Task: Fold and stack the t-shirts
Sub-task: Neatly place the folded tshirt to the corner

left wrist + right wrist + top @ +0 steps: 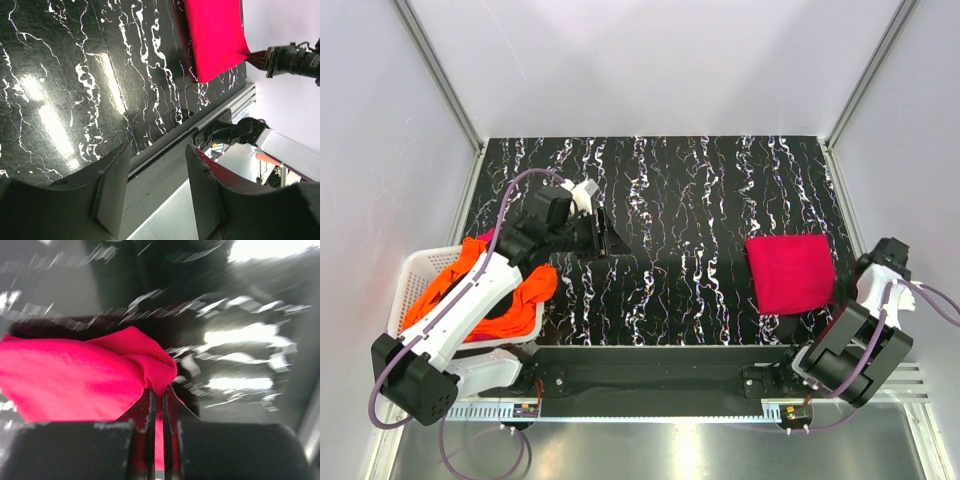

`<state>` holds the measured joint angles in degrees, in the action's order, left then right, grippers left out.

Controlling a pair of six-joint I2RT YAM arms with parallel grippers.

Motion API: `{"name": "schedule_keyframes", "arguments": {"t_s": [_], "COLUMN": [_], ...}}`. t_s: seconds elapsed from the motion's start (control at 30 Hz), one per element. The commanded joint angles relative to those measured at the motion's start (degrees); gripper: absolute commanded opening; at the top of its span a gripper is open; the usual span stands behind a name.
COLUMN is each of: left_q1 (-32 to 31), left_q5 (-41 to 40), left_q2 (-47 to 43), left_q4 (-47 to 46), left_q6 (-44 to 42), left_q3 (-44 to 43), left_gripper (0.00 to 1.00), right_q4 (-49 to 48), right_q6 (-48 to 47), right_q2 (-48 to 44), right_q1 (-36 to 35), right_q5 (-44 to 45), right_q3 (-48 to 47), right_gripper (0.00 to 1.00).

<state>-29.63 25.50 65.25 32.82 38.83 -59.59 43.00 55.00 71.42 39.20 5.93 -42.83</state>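
Top external, white basket point(413, 272) holding orange t-shirt point(536, 289)

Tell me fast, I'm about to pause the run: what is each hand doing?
Left hand: open, holding nothing.
Right hand: closed on the magenta-red t-shirt.

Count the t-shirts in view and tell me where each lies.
2 clearly. A folded red shirt lies on the table at right, corner pinched by the right jaws. An orange shirt fills the basket at left; more may hide beneath it.
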Motion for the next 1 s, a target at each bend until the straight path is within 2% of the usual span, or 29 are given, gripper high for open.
{"name": "schedule_keyframes", "arguments": {"t_s": [0.0,0.2,0.37,0.8,0.93,0.97], "left_q1": [0.0,0.4,1.1,1.5,1.6,1.6], "left_q5": [2.3,3.3,4.4,6.1,7.3,7.5], "left_q2": [-0.7,0.5,1.1,3.4,4.0,4.1], "left_q4": [-2.8,-3.3,-4.0,-6.4,-7.1,-7.2], "left_q6": [-1.6,-1.9,-1.8,-0.8,0.0,0.3], "left_q3": [-0.4,-0.4,0.1,0.2,0.4,0.4], "left_gripper": [0.52,0.52,0.52,0.52,0.52,0.52], "right_q4": [4.9,6.3,6.4,9.2,10.9,12.0], "right_q6": [-4.5,-13.5,-20.4,-23.1,-23.5,-23.0], "right_q2": [-0.9,0.7,2.7,9.7,9.5,9.0], "right_q1": [3.1,6.9,7.2,7.4,7.3,7.4], "right_q5": [5.9,10.2,13.3,15.7,14.8,15.7], "right_q3": [-1.5,-4.2,-7.5,-13.3,-13.4,-13.7], "right_gripper": [0.0,0.0,0.0,0.0,0.37,0.55]}}
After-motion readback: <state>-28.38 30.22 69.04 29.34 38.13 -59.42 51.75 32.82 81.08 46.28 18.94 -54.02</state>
